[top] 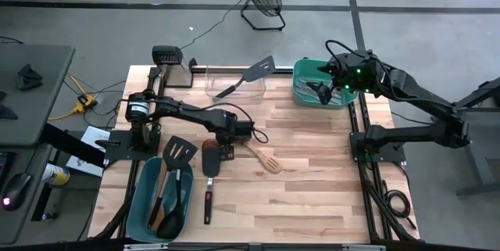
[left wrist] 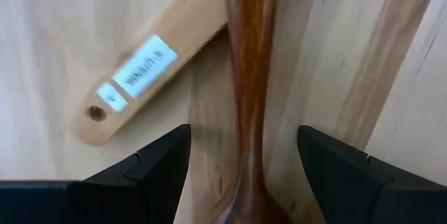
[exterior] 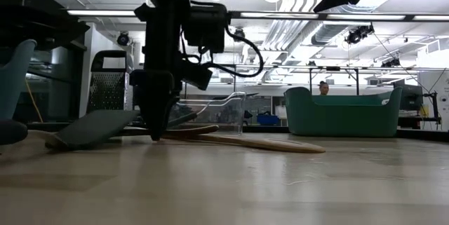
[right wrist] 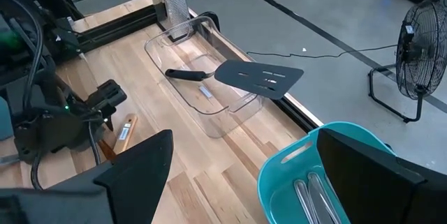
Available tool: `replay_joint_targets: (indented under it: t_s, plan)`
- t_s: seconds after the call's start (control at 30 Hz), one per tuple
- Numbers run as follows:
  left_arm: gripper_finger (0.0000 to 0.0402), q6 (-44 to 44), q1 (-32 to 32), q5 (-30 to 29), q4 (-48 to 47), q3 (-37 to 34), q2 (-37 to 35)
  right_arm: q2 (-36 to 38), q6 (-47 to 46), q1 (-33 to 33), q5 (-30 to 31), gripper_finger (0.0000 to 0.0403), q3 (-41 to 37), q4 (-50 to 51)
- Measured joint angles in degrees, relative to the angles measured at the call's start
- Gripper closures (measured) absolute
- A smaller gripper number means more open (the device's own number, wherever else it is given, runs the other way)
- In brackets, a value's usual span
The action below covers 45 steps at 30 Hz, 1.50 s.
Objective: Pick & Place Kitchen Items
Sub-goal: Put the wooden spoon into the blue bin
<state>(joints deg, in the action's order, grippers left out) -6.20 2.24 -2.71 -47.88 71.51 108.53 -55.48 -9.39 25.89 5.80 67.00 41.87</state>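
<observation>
A dark brown wooden handle (left wrist: pixel 250 77) is framed between the two fingers of the left gripper (left wrist: pixel 243 168), which is lowered to the tabletop near the middle of the table (top: pixel 312 181) with its jaws spread wide on either side of the handle and nothing yet held. A paler wooden handle bearing a small label (left wrist: pixel 143 70) lies just beside the dark one and appears to pass under or against it. In the high view the left gripper (top: pixel 226 138) is seen just beside the light slotted wooden spatula (top: pixel 266 159), with a dark-headed turner (top: pixel 210 174) close by.

The step in hand is judged to be the pick: the jaws are placed around the dark handle but not closed. The next move would call for a firm closure on that handle alone, without the labelled handle being caught, followed by a straight lift.

Relative to the left gripper, the blue tub (top: pixel 144 204) stands toward the near left corner and is loaded with several utensils, among them a black slotted turner (top: pixel 179 153) overhanging its rim. The clear plastic bin (top: pixel 234 88) stands at the far edge and carries a black turner (top: pixel 251 73) resting across it. The green tub (top: pixel 301 87) stands at the far right, with silvery metal pieces (right wrist: pixel 314 196) inside; the right gripper (top: pixel 332 79) hangs over it, spread wide and empty.
</observation>
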Motion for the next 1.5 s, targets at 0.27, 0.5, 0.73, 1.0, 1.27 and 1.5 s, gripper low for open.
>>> replay_joint_targets:
  t_s: [0.27, 0.5, 0.73, 1.0, 1.27, 1.5]
  plan:
    - [0.0198, 0.36, 0.00, 0.58, 2.12, -2.02, -0.33, 0.00, -0.02, 0.00, -0.01, 0.0054, 0.00, -0.02]
    - [0.0280, 1.38, -0.04, 0.33, 2.76, -2.11, -0.26, 0.00, -0.04, 0.00, -0.02, 0.0054, 0.00, -0.04]
    - [0.0346, 1.45, -0.09, -0.71, 3.00, -2.13, -0.17, 0.00, -0.08, 0.00, -0.02, 0.0054, 0.00, -0.07]
    - [0.0366, 1.45, -0.09, -0.78, 3.00, -2.15, -0.13, 0.00, -0.92, 0.00, -0.41, 0.0054, 0.00, -0.07]
    - [0.0366, 1.45, -0.02, 0.01, 2.87, -2.11, -0.11, 0.00, -0.92, -0.01, -1.74, 0.0054, 0.00, -0.05]
    - [0.0366, 1.86, 0.01, -0.17, 0.59, -0.25, 0.22, 0.00, -0.89, -0.02, -1.92, 0.0054, 0.00, -0.07]
